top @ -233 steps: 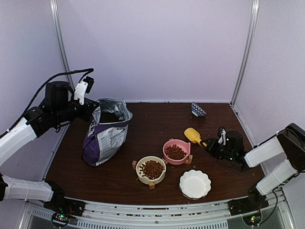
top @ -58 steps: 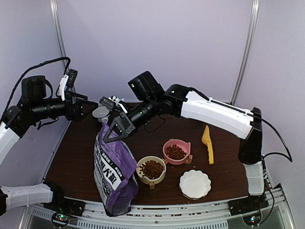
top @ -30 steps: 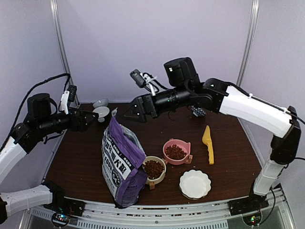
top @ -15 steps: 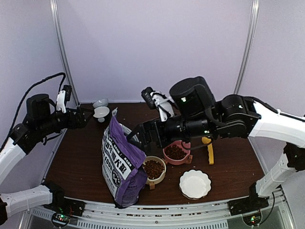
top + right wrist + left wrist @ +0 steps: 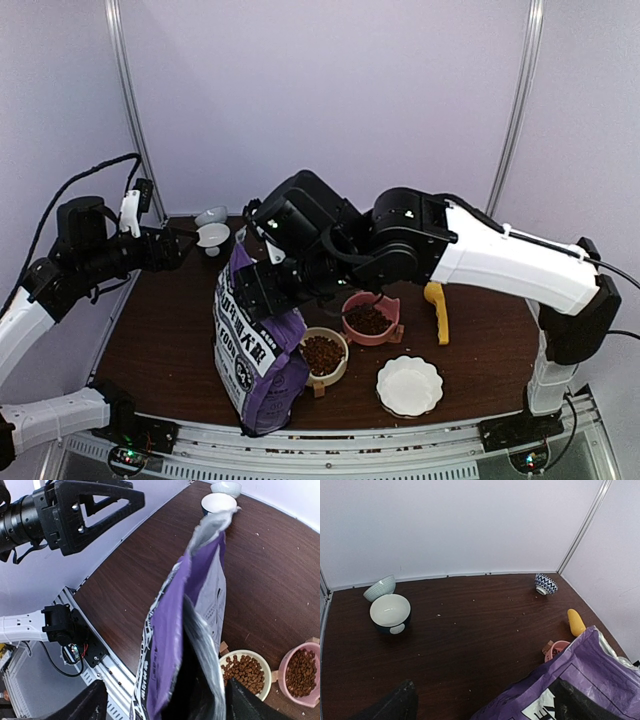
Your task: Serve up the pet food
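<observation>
- Purple bag (image 5: 255,350), white label (black lettering).
- Reddish-brown pet food (image 5: 322,354) in cream bowl (image 5: 336,376) and pink bowl (image 5: 393,318).
- Yellow scoop (image 5: 436,305).
- Blue-and-white zigzag bowl (image 5: 546,583), far right corner of dark brown table (image 5: 470,625).

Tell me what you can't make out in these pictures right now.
- Right wrist view: the inside of the purple bag is too dark to show its contents.
- Top view: the right arm hides the patterned bowl and the upper end of the scoop.
- Left wrist view: the bag hides most of the pink bowl.

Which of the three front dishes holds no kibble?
The white scalloped dish, at the front right: it is empty, while the cream bowl and the pink bowl hold kibble.
</observation>
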Controlling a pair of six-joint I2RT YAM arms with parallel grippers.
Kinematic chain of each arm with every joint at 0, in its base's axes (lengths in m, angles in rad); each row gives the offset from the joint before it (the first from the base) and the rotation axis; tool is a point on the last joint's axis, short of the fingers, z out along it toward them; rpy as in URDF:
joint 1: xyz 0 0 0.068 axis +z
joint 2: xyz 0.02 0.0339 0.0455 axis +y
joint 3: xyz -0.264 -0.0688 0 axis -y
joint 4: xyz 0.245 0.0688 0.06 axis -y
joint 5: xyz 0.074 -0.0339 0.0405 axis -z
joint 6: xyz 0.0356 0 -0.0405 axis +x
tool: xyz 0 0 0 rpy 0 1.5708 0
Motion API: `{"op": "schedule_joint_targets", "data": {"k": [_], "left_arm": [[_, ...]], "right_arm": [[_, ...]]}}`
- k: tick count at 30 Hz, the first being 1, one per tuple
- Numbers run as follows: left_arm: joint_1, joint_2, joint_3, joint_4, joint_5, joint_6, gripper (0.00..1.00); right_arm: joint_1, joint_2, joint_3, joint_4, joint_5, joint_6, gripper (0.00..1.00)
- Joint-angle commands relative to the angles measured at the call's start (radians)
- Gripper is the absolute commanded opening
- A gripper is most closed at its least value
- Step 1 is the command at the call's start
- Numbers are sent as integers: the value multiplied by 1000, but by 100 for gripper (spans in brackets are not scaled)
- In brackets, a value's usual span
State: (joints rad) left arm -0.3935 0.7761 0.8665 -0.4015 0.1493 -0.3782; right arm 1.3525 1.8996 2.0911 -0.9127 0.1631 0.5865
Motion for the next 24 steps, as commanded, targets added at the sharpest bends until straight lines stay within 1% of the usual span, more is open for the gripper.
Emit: {"op": "schedule_joint_targets", "data": {"k": [1,3,6,7,9,10,12,14,18,24], "left_arm": [[7,-21,34,13,2,18,98],[8,-26,37,1,-4,18,98],[7,-54,42,-27,-21,22,98],[7,-65,42,-36,-29,22,98],[7,-89,48,-60,-36,23,98],[8,-102,50,-67,-32,24,98],[7,-127,52,-66,-11,27,98],[7,-145,63,-67,25,32,98],[8,-164,93,-85,108,53,98],[8,-161,83,-49,281,84,98]], "right_arm": [[-2,85,114,-50,15,-43,68],[-10,107,144,-36,-20,-57,58],[-25,122,133,2,-88,-67,50],[-31,129,128,8,-109,-69,44],[-43,143,132,11,-154,-89,27],[-45,146,140,8,-170,-112,20],[-47,134,156,10,-209,-184,9],[-49,101,155,17,-249,-274,0],[-64,20,148,4,-361,-449,0],[-123,-59,145,-85,-545,-595,0]]}}
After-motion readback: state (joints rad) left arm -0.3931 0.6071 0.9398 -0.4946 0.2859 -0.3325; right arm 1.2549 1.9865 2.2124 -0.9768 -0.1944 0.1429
